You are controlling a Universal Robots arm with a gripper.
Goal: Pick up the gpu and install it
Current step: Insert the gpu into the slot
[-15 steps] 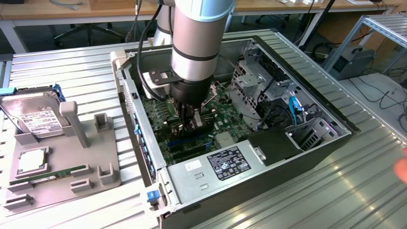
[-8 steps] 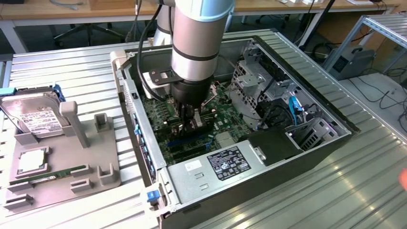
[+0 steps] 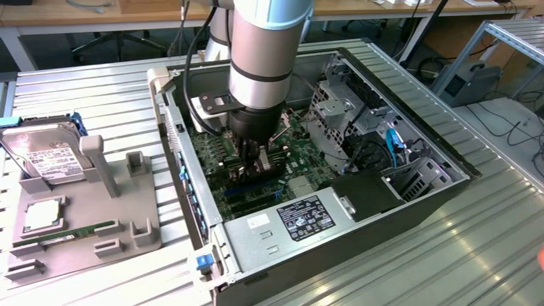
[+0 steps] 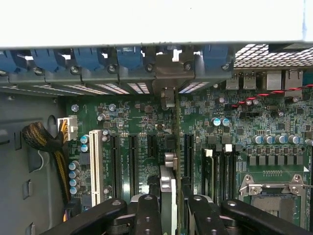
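Gpu [image 4: 167, 191] sits edge-on, clenched in my tool [image 4: 168, 213], low inside the case [image 3: 425, 150] over the motherboard [image 4: 142, 127] slots. I judge slight misalignment could jam its connector.

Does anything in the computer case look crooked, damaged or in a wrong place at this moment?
Nothing stands out. The gripper holds the gpu on edge over the motherboard slots, in line with them. The hard drive and RAM stick lie in their holders on the grey tray.
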